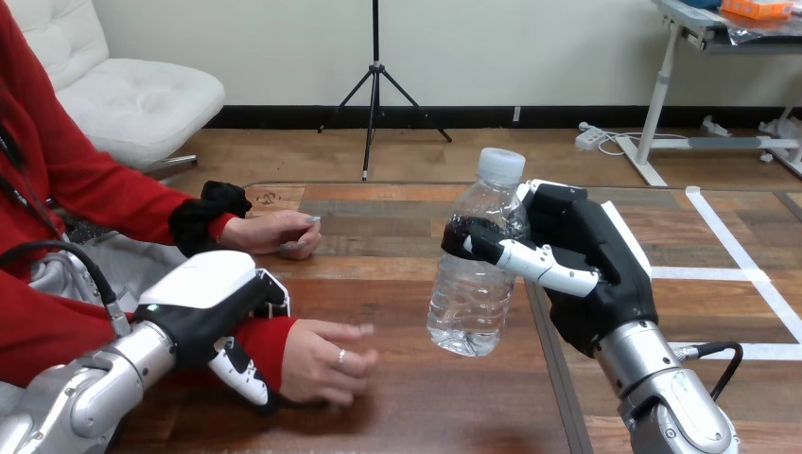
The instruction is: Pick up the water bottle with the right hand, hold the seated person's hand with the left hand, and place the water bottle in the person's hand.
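Observation:
A clear water bottle (478, 260) with a white cap hangs tilted above the table, right of centre. My right hand (586, 260) is shut on it, thumb across its front and fingers behind. At lower left, my left hand (217, 307) is curled round the person's wrist at the red sleeve, with the thumb under it. The person's nearer hand (326, 359) rests on the table with fingers loosely curled, a short way left of and below the bottle. The person's farther hand (279, 232) lies on the table behind it, fingers curled and holding nothing.
The wooden table (397, 407) runs across the view, with a dark seam under my right arm. White tape lines (733, 251) mark the table at the right. Open tabletop lies between the person's nearer hand and the bottle.

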### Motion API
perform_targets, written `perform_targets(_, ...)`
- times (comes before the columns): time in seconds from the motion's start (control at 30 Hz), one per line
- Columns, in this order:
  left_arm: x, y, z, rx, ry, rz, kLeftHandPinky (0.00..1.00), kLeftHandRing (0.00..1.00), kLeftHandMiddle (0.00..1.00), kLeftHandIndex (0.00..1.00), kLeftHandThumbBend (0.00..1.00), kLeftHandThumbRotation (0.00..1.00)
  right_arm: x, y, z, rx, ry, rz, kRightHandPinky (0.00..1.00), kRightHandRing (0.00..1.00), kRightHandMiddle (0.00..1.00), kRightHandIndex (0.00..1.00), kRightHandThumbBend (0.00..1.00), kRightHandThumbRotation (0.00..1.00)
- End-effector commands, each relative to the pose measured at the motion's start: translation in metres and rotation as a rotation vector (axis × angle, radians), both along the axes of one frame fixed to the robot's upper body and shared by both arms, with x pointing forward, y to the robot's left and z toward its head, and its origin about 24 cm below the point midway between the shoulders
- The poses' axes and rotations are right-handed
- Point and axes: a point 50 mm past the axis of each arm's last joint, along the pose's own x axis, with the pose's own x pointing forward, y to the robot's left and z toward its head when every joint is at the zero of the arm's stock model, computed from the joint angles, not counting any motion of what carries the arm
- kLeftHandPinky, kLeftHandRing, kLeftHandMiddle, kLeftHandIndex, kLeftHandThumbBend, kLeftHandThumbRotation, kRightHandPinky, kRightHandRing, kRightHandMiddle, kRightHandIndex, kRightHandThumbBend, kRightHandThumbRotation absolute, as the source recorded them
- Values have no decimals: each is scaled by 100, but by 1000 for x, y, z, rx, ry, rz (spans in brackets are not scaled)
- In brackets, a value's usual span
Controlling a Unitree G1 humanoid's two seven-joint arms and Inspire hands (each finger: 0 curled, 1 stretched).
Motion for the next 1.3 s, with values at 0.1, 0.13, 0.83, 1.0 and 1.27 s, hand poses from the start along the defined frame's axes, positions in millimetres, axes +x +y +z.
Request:
perform_targets(0.1,16,-19,54,-102,-205,-67,22,28,35,37,95,0,20,11,32,10,-155,20,12,15,20,23,64,0)
perform_targets(0.13,16,-19,55,-106,-210,-72,22,28,35,37,95,0,20,11,31,2,-158,19,12,16,20,23,64,0)
perform_targets(0.83,9,-36,85,-174,-270,-139,21,27,35,37,96,0,33,25,11,-1,-116,35,13,17,22,25,66,0)
perform_targets(1.0,7,-40,93,-191,-295,-163,21,27,35,37,97,0,35,29,6,19,-95,36,14,17,22,25,66,0)
perform_targets(1.27,5,-43,100,-189,-317,-182,22,27,35,37,98,0,37,35,-1,-3,-88,37,15,18,23,25,66,0)
